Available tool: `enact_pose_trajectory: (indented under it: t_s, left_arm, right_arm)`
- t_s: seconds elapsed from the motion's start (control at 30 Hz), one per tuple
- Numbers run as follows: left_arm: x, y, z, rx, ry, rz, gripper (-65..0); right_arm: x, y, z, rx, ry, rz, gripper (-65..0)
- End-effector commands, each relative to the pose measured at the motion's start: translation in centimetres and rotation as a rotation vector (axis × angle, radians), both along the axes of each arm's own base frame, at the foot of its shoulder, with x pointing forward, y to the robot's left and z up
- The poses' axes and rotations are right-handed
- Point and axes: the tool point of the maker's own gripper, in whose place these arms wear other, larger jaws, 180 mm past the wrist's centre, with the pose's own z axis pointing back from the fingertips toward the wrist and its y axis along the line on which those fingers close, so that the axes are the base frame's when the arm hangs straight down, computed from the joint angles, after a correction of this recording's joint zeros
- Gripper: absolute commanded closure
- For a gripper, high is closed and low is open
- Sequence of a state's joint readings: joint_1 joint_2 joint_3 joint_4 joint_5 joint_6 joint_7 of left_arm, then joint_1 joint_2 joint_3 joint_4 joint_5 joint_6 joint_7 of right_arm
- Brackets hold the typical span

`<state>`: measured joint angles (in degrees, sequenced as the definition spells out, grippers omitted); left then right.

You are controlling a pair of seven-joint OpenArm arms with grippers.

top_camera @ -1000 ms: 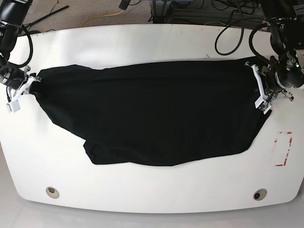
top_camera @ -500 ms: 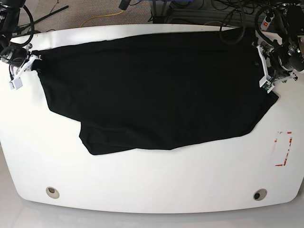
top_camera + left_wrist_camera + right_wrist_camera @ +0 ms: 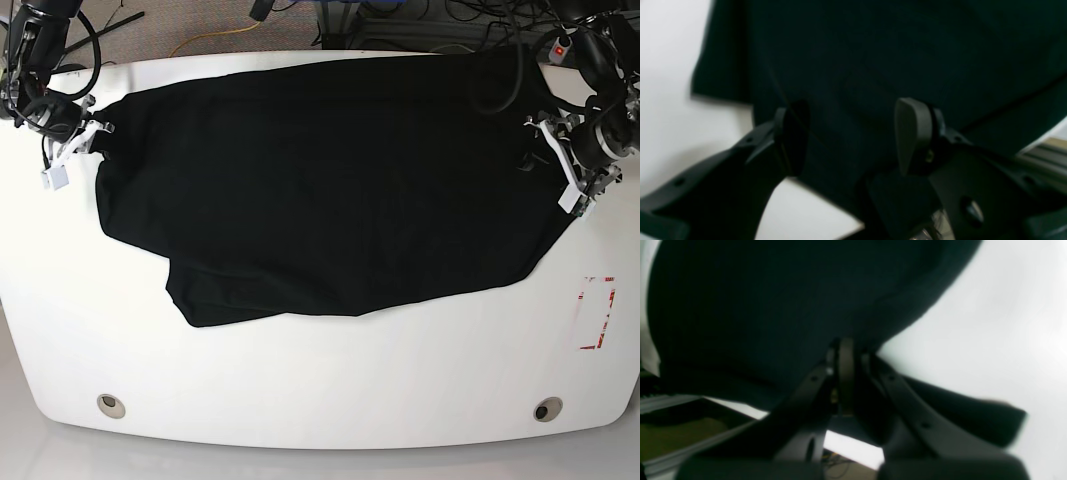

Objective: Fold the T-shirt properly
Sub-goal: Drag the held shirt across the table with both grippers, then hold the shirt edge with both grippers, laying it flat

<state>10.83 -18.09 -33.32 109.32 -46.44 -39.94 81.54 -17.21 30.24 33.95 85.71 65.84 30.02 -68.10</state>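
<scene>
The black T-shirt (image 3: pixel 330 180) lies spread wide over the white table (image 3: pixel 320 380), its upper edge reaching the far rim. No print shows on it. At the shirt's left corner my right gripper (image 3: pixel 82 140) is shut on the fabric; in the right wrist view its jaws (image 3: pixel 845 348) are pressed together on a fold of the T-shirt (image 3: pixel 756 306). My left gripper (image 3: pixel 562 165) is at the shirt's right edge. In the left wrist view it (image 3: pixel 851 133) stands open, with the T-shirt (image 3: pixel 873 50) lying beyond its fingers (image 3: pixel 912 133).
A red-marked rectangle (image 3: pixel 598 312) is on the table's right side. Two round holes (image 3: pixel 111 405) (image 3: pixel 547 409) sit near the front edge. Cables (image 3: pixel 480 70) and floor clutter lie just past the far rim.
The right gripper has moved, and the T-shirt lies further back and flatter. The left gripper has opened and let go of the shirt's right edge.
</scene>
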Motion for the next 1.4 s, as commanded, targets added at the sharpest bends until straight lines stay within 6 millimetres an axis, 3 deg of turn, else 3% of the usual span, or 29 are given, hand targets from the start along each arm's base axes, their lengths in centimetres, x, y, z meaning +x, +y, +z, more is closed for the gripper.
enact_pose_trajectory:
  t_s: [0.0, 0.17, 0.47, 0.63, 0.8, 0.9, 1.03, 1.23, 1.3, 1.37]
  left_arm:
    - [0.9, -0.8, -0.6, 0.047, 0.003, -0.019, -37.4]
    - [0.6, -0.6, -2.7, 0.145, 0.051, -0.006, -37.2]
    - [0.3, -0.2, -8.2, 0.267, 0.16, -0.029, -37.2]
    - [2.0, 0.2, -9.9, 0.275, 0.166, -0.034, -37.2]
    - [4.4, 0.4, -10.4, 0.309, 0.188, -0.069, -37.2]
    - [6.2, -0.6, -11.2, 0.29, 0.188, -0.112, -37.2]
    - [8.6, -0.5, -11.0, 0.302, 0.163, -0.166, -37.2]
    - [11.4, 0.9, -8.8, 0.385, 0.129, -0.213, -37.2]
    - [11.2, 3.0, -8.1, 0.437, 0.155, -0.195, -37.2]
    - [11.1, 3.9, -7.4, 0.47, 0.157, -0.19, -37.2]
  right_arm:
    - [0.9, -0.6, 1.3, -0.011, -0.046, -0.005, 0.0]
    - [0.9, -0.5, 1.1, -0.007, -0.044, -0.008, 0.0]
    - [0.7, -0.9, 0.8, -0.035, -0.03, -0.013, 0.0]
    - [0.2, -1.4, 0.2, -0.065, -0.005, -0.013, 0.0]
    - [-0.7, -2.6, 0.4, -0.075, -0.004, -0.056, 0.0]
    - [-0.9, -2.5, 0.3, -0.058, -0.008, -0.079, 0.0]
    - [-2.5, -3.1, -0.2, -0.061, 0.019, -0.107, 0.0]
    - [-3.2, -2.5, -0.8, -0.036, 0.028, -0.124, 0.0]
    - [-3.1, -2.3, -0.4, -0.039, 0.007, -0.131, 0.0]
    - [-3.2, -1.8, -0.2, -0.04, -0.001, -0.123, 0.0]
